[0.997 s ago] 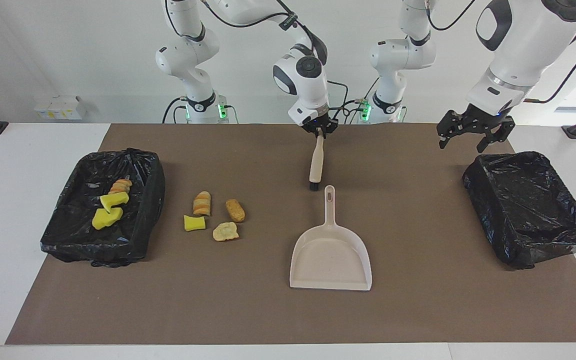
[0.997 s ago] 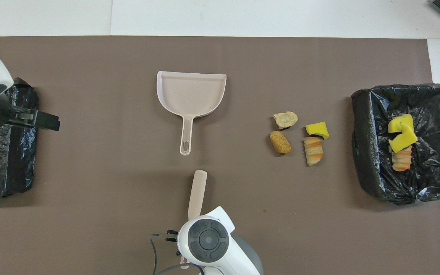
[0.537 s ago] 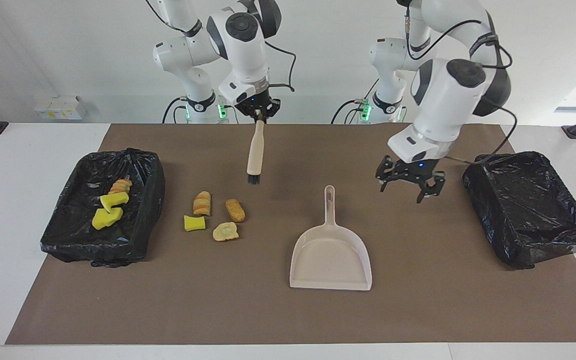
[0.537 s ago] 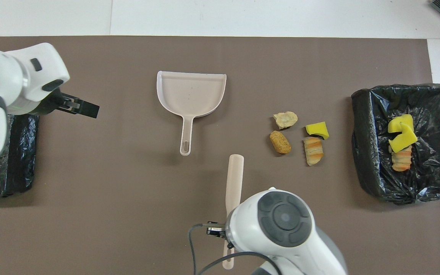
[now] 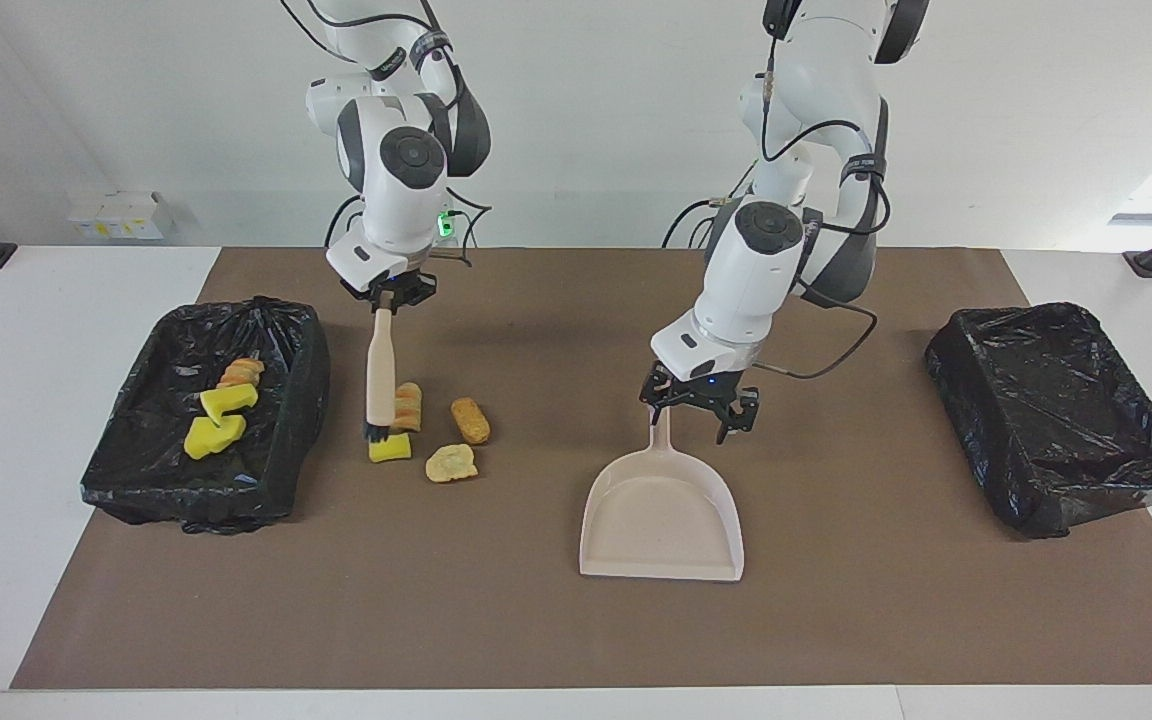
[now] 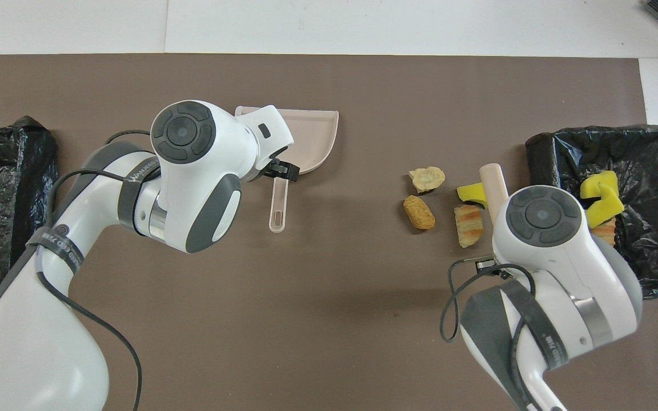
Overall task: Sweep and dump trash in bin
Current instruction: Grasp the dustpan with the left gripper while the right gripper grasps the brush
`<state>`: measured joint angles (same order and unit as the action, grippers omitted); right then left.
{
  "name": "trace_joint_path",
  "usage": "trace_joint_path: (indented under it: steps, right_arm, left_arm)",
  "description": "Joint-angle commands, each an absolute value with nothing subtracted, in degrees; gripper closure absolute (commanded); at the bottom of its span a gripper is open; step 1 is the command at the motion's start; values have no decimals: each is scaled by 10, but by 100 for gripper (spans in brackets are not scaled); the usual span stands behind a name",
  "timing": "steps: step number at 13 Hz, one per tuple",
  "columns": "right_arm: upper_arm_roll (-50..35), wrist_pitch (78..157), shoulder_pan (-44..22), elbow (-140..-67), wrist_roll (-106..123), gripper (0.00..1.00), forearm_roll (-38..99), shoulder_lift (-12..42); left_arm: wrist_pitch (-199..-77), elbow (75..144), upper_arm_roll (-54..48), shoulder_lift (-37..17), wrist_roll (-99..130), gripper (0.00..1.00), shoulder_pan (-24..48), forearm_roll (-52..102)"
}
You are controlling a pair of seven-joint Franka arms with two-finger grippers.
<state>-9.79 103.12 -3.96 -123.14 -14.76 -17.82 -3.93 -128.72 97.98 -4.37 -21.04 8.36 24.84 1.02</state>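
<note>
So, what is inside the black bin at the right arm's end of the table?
In that bin lie two yellow sponge pieces and one striped bread chunk. In the overhead view the right arm partly covers them.

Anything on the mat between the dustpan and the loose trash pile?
No. Between the dustpan and the nearest scraps there is only bare brown mat, which both views show. The brush is beside the pile toward the bin.

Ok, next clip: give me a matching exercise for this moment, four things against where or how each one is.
Things:
1. brush
2. dustpan
3. bin at the left arm's end
4. yellow sponge pieces

States:
A. holds no trash
B. inside a lined bin
C. held by the right gripper, bristles at the scraps
D. flat on the mat, left gripper open over its handle

Pairs: 1-C, 2-D, 3-A, 4-B
</note>
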Motion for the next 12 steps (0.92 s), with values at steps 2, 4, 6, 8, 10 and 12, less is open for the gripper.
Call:
trace_joint_path:
  steps: [2,4,6,8,10,12]
  right_arm:
    - [-109,1049,-18,-1238,-143,100,-210,6]
    - [-110,1069,-28,-1245,-179,100,-209,27]
    - [-111,1094,-37,-1253,-203,100,-197,39]
    - [-111,1105,-47,-1248,-219,100,-151,55]
    - [-112,1102,-53,-1233,-219,100,-80,67]
    - [-112,1097,-75,-1225,-229,100,-41,67]
  left_arm:
    - [-1308,1029,-33,-197,179,0,281,-4]
    - [-1325,1051,-33,-198,188,0,295,-20]
    - [-1321,1049,-33,-198,191,0,297,-20]
    - [-1310,1049,-33,-197,191,8,297,-20]
    - [-1296,1049,-33,-194,192,51,297,-20]
    - [-1296,1049,-33,-194,183,100,296,-21]
